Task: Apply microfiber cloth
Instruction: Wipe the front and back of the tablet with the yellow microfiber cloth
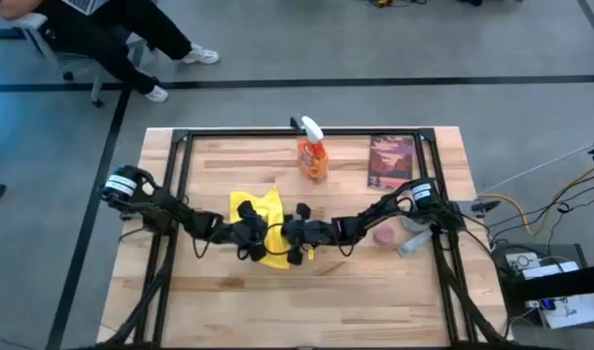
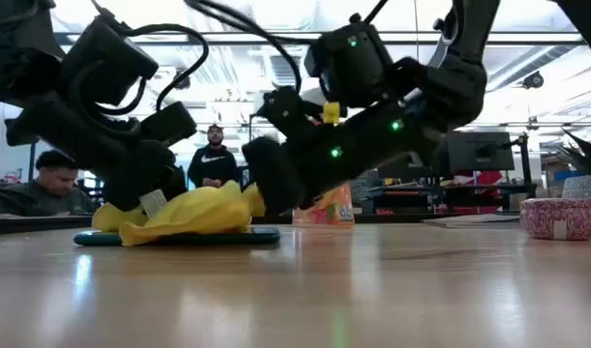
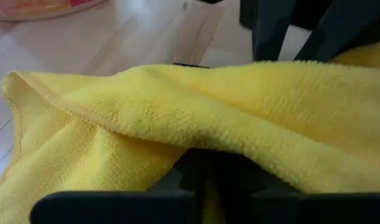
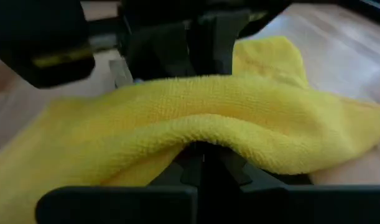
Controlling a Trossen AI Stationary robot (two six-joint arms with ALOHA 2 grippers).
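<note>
Yellow microfiber cloth (image 4: 196, 130) right up against the lens, bunched in a thick fold over dark fingers. Heaped on a dark tablet (image 2: 179, 237) at mid-desk, a little left of centre. Left hand (image 1: 246, 236) down at the cloth's left side, right hand (image 1: 295, 236) at its right side, both low over the heap. Pinching or spread? Cannot tell for either, fabric draped right over the tips.

Risk from here, at a guess: two hands this close, a clash of fingers on any inward move. A snag of fabric between them, and the tablet dragged along the desk (image 1: 219, 301). Cloth bunched rather than flat, so little wiping contact.

Room: open wood toward the near edge. Orange spray bottle (image 1: 313, 156) behind, well apart. Pink candle jar (image 2: 558, 218) off to the right, clear of the sweep.
</note>
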